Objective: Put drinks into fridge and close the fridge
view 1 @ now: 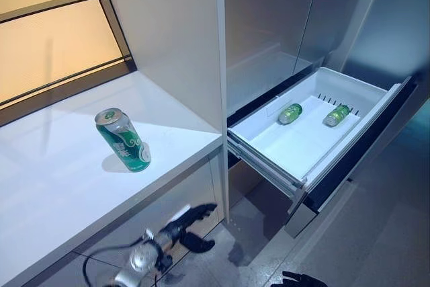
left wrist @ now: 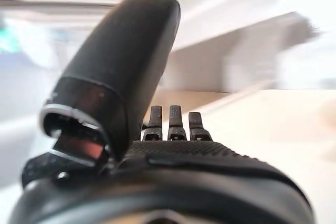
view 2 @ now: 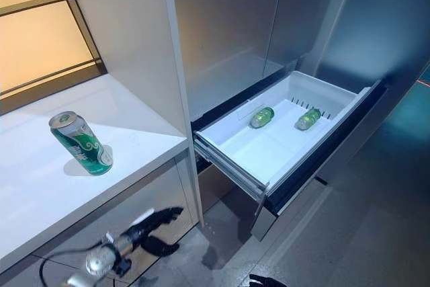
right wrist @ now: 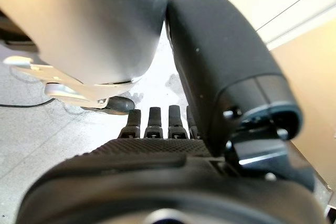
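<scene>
Two green cans point(view 1: 290, 113) point(view 1: 336, 115) already lie on their sides in the pulled-out white fridge drawer point(view 1: 282, 149), while a third can point(view 1: 123, 140) stands upright on the white counter point(view 1: 60, 193). So the step in hand is judged to be fetching that last drink — the drawer is open and waiting.

The robot's left hand point(view 1: 190, 221) hangs low in front of the cabinet face, below the counter's edge, at about five o'clock from the standing can and well apart from it. Its fingers point(left wrist: 169, 124) show straight and relaxed in its own wrist view, holding nothing. The right hand point(right wrist: 157, 124) shows only as a dark sliver at the bottom edge of the head views; its wrist view shows its fingers straight and empty too.

The next move probably calls for raising the left hand above the counter edge and bringing it toward eleven o'clock, closing around the can's side — then carrying it to the drawer at three o'clock.
</scene>
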`<state>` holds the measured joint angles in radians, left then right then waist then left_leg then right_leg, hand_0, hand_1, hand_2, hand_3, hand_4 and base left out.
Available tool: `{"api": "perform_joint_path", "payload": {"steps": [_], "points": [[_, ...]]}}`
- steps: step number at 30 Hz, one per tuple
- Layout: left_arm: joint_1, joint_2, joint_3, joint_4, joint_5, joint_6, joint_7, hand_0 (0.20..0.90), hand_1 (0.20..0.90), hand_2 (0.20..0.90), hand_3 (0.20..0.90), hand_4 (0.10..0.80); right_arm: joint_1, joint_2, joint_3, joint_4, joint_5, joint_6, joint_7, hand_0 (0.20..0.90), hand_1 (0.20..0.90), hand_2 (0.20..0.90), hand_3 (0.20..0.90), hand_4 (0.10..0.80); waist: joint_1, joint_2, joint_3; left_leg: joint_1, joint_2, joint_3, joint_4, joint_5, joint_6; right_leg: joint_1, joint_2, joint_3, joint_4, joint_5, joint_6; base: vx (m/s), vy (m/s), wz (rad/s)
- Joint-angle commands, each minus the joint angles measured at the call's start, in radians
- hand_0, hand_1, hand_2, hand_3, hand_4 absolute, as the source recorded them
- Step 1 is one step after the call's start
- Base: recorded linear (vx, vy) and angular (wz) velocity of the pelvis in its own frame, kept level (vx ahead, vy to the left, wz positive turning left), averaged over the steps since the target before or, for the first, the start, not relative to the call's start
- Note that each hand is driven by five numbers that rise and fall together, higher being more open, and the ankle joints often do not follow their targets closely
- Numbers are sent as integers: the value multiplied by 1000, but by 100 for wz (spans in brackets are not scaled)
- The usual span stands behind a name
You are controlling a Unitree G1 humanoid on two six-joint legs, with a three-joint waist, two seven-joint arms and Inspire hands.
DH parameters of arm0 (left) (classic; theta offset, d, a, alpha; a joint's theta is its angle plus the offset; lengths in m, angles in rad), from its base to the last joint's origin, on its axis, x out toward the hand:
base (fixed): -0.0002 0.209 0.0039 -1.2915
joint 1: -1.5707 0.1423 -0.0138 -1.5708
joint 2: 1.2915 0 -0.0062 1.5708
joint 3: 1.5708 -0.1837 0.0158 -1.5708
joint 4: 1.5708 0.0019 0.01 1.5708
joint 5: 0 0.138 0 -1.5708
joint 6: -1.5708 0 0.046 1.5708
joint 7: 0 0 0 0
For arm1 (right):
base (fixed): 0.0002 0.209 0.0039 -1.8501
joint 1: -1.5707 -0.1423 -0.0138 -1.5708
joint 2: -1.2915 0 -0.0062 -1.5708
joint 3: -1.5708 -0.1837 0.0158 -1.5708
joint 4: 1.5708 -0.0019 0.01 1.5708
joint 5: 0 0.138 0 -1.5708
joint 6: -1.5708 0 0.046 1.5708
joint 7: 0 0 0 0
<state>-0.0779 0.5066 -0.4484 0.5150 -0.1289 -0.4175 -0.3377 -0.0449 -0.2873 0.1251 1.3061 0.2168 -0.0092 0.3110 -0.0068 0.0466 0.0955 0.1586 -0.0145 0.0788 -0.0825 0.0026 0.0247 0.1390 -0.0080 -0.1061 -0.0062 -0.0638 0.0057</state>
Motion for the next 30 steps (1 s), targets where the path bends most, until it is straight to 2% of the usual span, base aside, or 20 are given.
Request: {"api": "perform_joint_path", "payload": {"steps": [1, 4, 6, 7, 10, 13, 19, 25, 30], "points": [[-176, 31, 132, -348, -337, 120, -137, 900, 900, 900, 900, 800, -18, -18, 30, 61, -23, -26, 19, 900, 900, 900, 900, 800, 4, 0, -22, -24, -28, 22, 35, -68, 11, -56, -6, 2, 33, -1, 69, 0, 0, 0], [-201, 34, 196, -505, -474, 184, -154, 900, 900, 900, 900, 800, -3, -6, 20, 78, -25, -50, 15, 900, 900, 900, 900, 800, 10, -2, -30, -21, -31, 13, 28, -72, 16, -53, -6, 2, 29, -2, 69, 0, 0, 0], [-213, 28, 236, -591, -525, 167, -138, 900, 900, 900, 900, 800, 9, 6, 19, 83, -25, -61, 6, 900, 900, 900, 900, 800, 14, -4, -36, -17, -33, 6, 22, -75, 18, -49, -5, 4, 26, -4, 70, 5, -9, 2], [-225, 25, 271, -655, -553, 131, -99, 900, 900, 900, 900, 800, 23, 18, 26, 84, -22, -73, -2, 900, 900, 900, 900, 800, 14, -6, -44, -14, -34, -2, 15, -74, 19, -46, -3, 6, 21, -5, 69, 0, 0, 0], [-247, 35, 310, -717, -559, 60, -21, 900, 900, 900, 900, 800, 43, 36, 45, 83, -13, -86, -17, 900, 900, 900, 900, 800, 14, -8, -55, -9, -36, -10, 8, -77, 19, -40, 0, 4, 16, -8, 68, 0, 0, 0], [-261, 53, 351, -750, -492, -2, 59, 900, 900, 900, 900, 800, 55, 50, 60, 82, -7, -90, -31, 900, 900, 900, 900, 800, 15, -9, -63, -6, -36, -16, 5, -77, 17, -34, 1, 2, 11, -11, 66, 0, 0, 0], [-274, 76, 438, -796, -392, -56, 180, 900, 900, 900, 900, 800, 68, 60, 77, 93, 0, -101, -39, 900, 900, 900, 900, 800, 21, -11, -75, 0, -35, -26, -1, -77, 13, -25, 7, -1, 4, -17, 59, 0, 0, 0], [-264, 95, 501, -799, -350, -35, 272, 900, 900, 900, 900, 800, 68, 64, 84, 93, -3, -99, -44, 900, 900, 900, 900, 800, 28, -10, -79, 1, -34, -32, -2, -76, 10, -21, 11, -3, 3, -22, 54, 0, 0, 0], [-234, 108, 549, -766, -372, -10, 338, 900, 900, 900, 900, 800, 68, 60, 78, 87, -9, -88, -42, 900, 900, 900, 900, 800, 37, -11, -79, 2, -34, -37, -1, -75, 7, -18, 11, -6, 4, -25, 52, 2, 3, 1]]}}
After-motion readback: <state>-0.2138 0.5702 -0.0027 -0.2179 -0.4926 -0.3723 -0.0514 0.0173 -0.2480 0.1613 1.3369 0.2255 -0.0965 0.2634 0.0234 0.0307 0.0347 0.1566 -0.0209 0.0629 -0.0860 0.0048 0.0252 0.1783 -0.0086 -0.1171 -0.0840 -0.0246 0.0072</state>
